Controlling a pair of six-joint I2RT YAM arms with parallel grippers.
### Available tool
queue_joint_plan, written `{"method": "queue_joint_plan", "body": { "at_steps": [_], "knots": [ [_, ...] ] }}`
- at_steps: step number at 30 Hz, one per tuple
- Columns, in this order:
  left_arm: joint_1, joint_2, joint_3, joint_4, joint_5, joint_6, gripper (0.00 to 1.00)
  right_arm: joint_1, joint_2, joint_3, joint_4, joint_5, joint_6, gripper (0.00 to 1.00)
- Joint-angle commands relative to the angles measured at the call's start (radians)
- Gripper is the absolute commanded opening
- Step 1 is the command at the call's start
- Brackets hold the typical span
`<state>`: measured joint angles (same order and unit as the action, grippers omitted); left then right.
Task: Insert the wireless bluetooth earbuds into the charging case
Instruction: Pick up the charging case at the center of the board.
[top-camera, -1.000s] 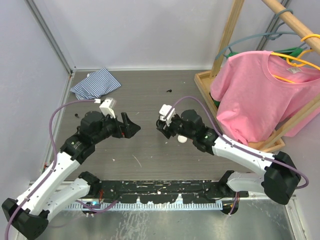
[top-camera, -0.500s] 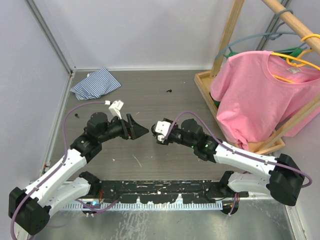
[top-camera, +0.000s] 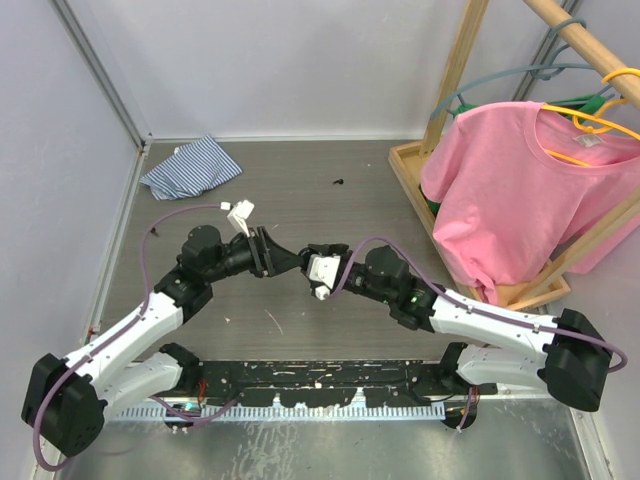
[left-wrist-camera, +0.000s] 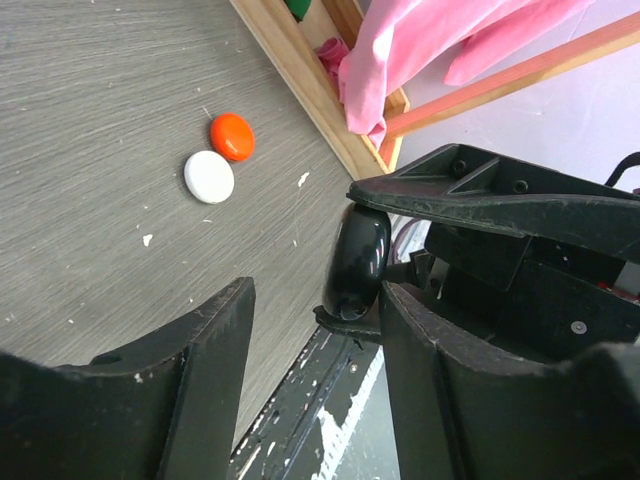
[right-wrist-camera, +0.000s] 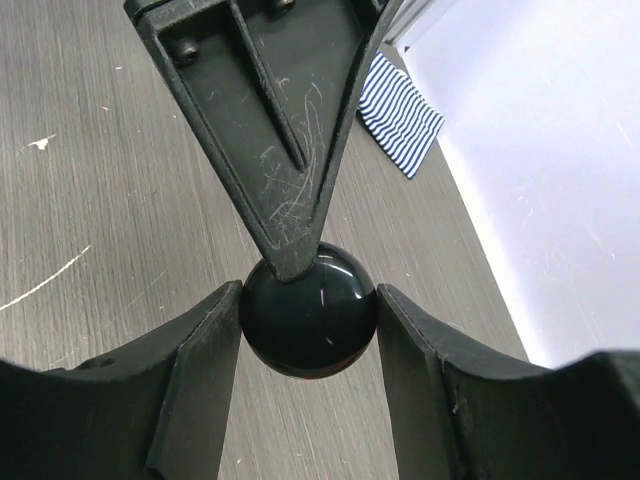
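Note:
My right gripper (right-wrist-camera: 310, 295) is shut on a glossy black round case (right-wrist-camera: 310, 322) and holds it above the table, edge-on in the left wrist view (left-wrist-camera: 355, 258). My left gripper (left-wrist-camera: 315, 335) is open, with its jaws either side of that case. One of its fingers (right-wrist-camera: 285, 150) lies against the case's top. In the top view the two grippers meet at mid-table, the left gripper (top-camera: 285, 262) and the right gripper (top-camera: 308, 258). A white round case (left-wrist-camera: 209, 177) and an orange-red one (left-wrist-camera: 232, 136) lie shut on the table. I see no earbuds for certain.
A small dark speck (top-camera: 340, 182) lies on the far table, too small to identify. A striped cloth (top-camera: 192, 166) sits at the back left. A wooden rack (top-camera: 410, 180) with a pink shirt (top-camera: 520, 185) on hangers stands at the right.
Both arms have swung inward until the grippers meet at mid-table. The left gripper's open jaws have come around the black case held by the right gripper.

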<state>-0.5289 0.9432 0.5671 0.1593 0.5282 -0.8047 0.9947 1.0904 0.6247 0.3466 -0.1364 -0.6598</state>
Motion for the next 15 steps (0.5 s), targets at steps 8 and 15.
{"method": "queue_joint_plan", "body": {
  "at_steps": [8,15],
  "knots": [
    [-0.025,0.010,-0.098,0.348,-0.032,-0.109,0.43,0.030,-0.019,-0.010,0.157,0.077,-0.036,0.50],
    [-0.046,0.017,-0.123,0.399,-0.056,-0.109,0.41,0.041,-0.015,-0.023,0.198,0.087,-0.031,0.50]
  ]
}}
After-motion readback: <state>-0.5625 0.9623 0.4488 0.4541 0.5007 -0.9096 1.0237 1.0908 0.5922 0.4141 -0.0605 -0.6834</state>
